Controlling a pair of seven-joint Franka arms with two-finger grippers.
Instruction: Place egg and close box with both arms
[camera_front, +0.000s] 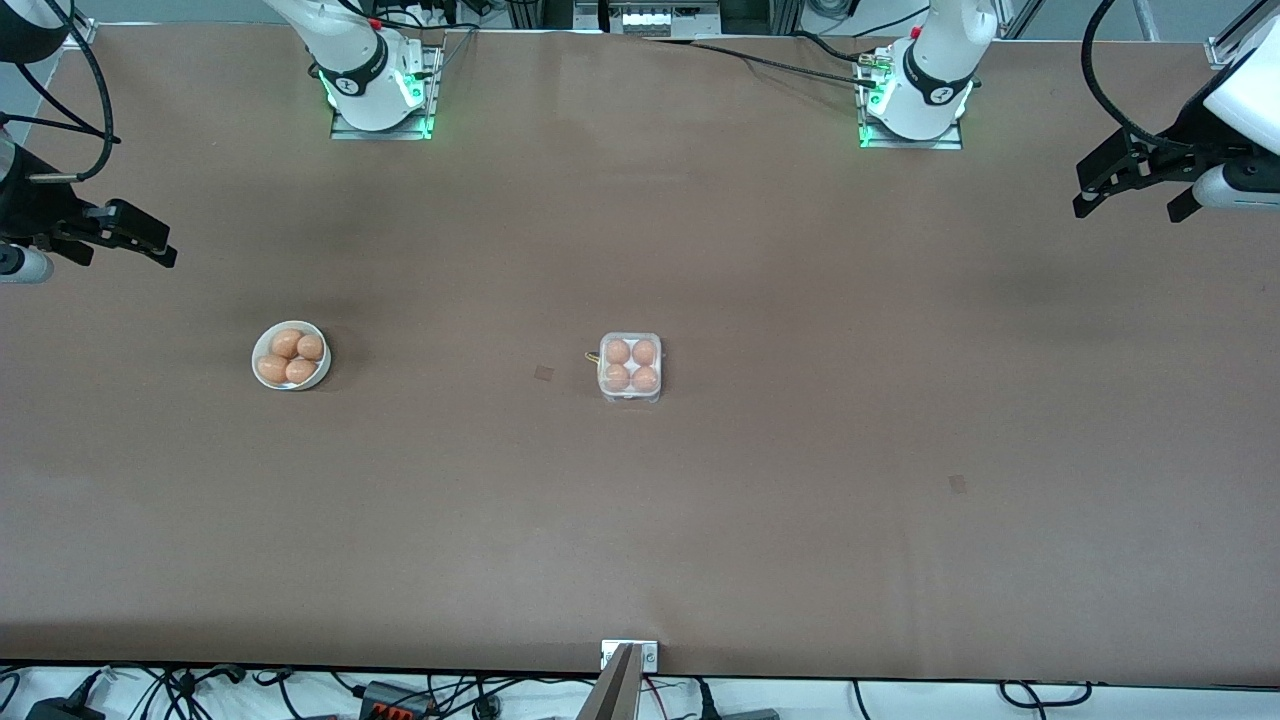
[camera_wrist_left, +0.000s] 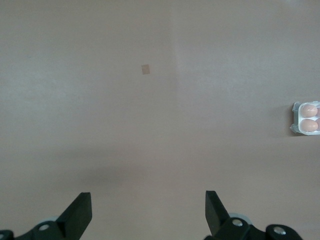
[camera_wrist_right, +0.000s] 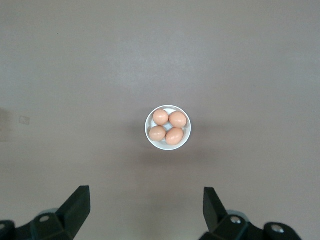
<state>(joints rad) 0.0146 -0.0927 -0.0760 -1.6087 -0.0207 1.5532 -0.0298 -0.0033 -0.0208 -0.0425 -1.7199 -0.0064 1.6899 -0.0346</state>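
The clear box (camera_front: 630, 367) sits at the middle of the table with an orange-brown egg (camera_front: 618, 352) in every cell, and its lid looks folded down over them. Its edge shows in the left wrist view (camera_wrist_left: 306, 118). My left gripper (camera_front: 1130, 208) hangs open and empty over the left arm's end of the table, well away from the box; its own view (camera_wrist_left: 148, 200) shows only bare table between the fingers. My right gripper (camera_front: 125, 250) hangs open and empty over the right arm's end, with its own view (camera_wrist_right: 146, 197) looking down at the bowl.
A round white bowl (camera_front: 257, 362) with several more eggs (camera_front: 290, 357) stands toward the right arm's end; it also shows in the right wrist view (camera_wrist_right: 146, 125). Small tape marks (camera_front: 543, 373) (camera_front: 957, 484) lie flat on the brown table.
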